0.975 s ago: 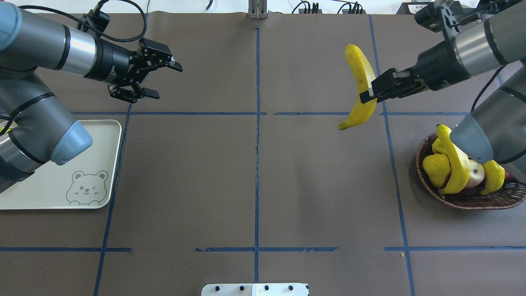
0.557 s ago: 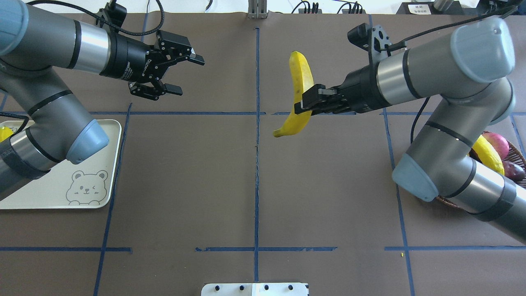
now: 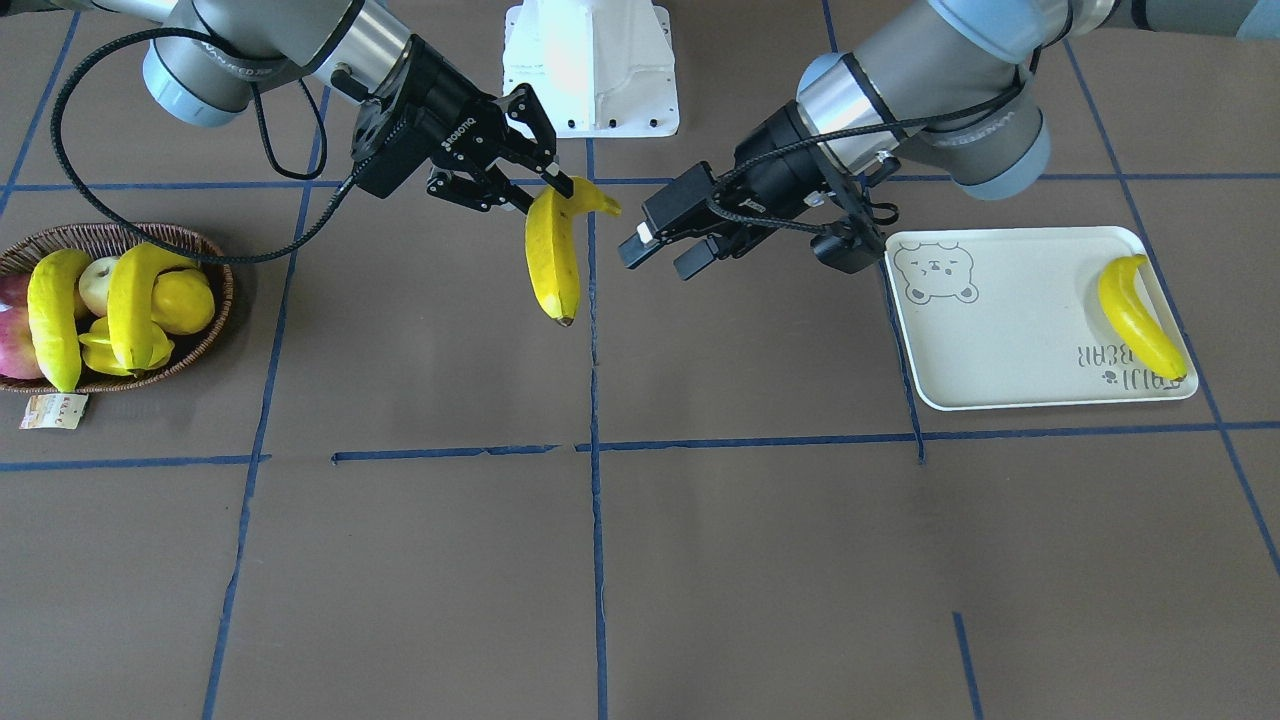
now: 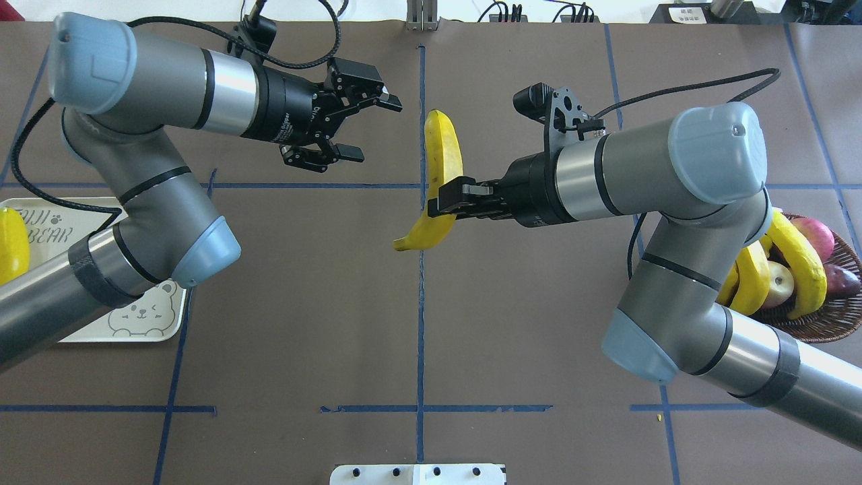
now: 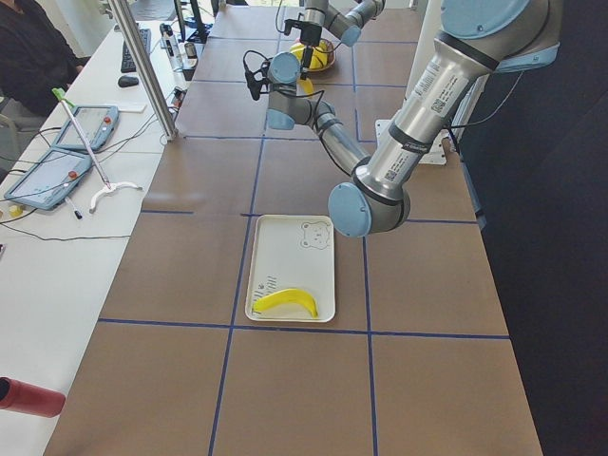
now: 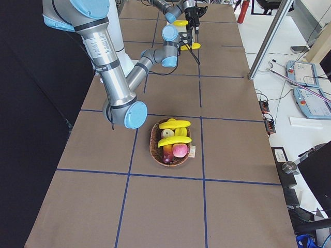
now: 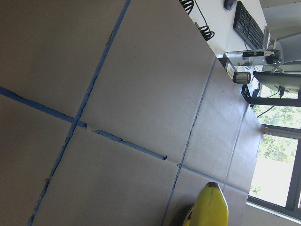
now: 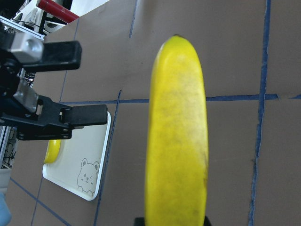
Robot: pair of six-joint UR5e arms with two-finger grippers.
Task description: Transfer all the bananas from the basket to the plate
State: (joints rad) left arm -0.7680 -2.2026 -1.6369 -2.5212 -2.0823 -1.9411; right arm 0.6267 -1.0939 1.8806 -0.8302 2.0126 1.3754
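Nearest the robot, the plate point(image 3: 1020, 330) on its left carries one banana point(image 3: 1138, 316), while the basket point(image 3: 110, 230) on its right holds two more bananas point(image 3: 52, 318) among other fruit. Farther out, over the middle of the surface, the right fingers point(image 4: 450, 201) clamp a fourth banana point(image 4: 443, 145) crosswise near mid-length, leaving both ends free, likely for a hand-over. Just beyond, the left fingers point(image 4: 353, 155) are spread wide, clear of it and aimed at its far end.

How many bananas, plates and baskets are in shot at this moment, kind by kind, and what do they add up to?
bananas: 4
plate: 1
basket: 1
total: 6
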